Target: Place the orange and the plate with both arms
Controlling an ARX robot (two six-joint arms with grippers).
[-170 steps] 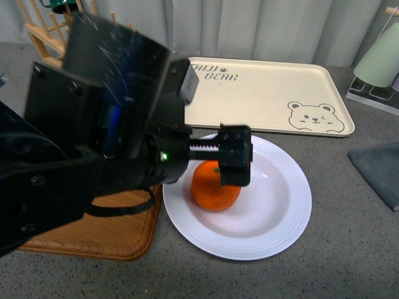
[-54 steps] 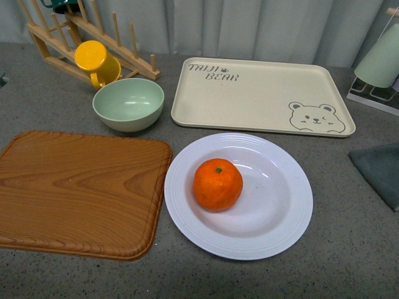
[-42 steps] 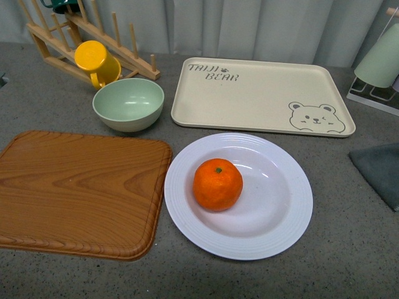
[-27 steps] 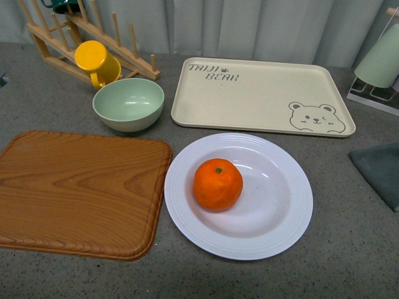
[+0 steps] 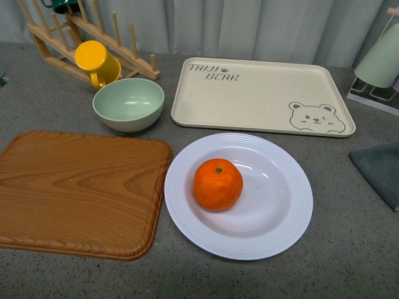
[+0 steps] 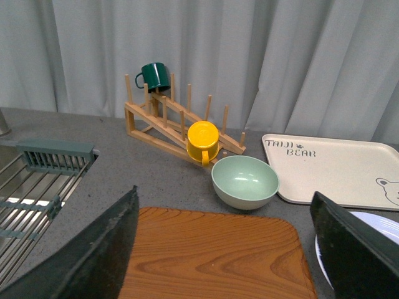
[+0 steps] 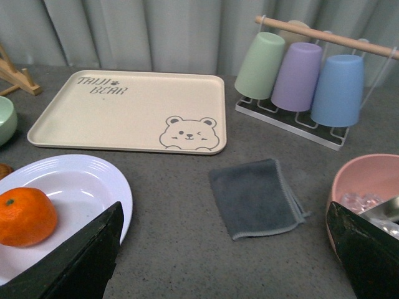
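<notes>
Your left claw (image 6: 224, 205) and right claw (image 7: 224, 208) gape empty, clear of the 2 things: the stiff, probably slick plate (image 5: 283, 227) wants gripping by its rim, the roll-prone orange (image 5: 217, 185) across its middle.

1. A kitchen counter: grey worktop (image 5: 56, 106) carrying a wooden cutting board (image 5: 75, 187) and a green bowl (image 5: 128, 103).
2. Wooden mug rack (image 5: 140, 68) far left; cup stand (image 7: 330, 37) far right.
3. Wire sink rack (image 6: 25, 212); curtain (image 6: 280, 62) behind.
</notes>
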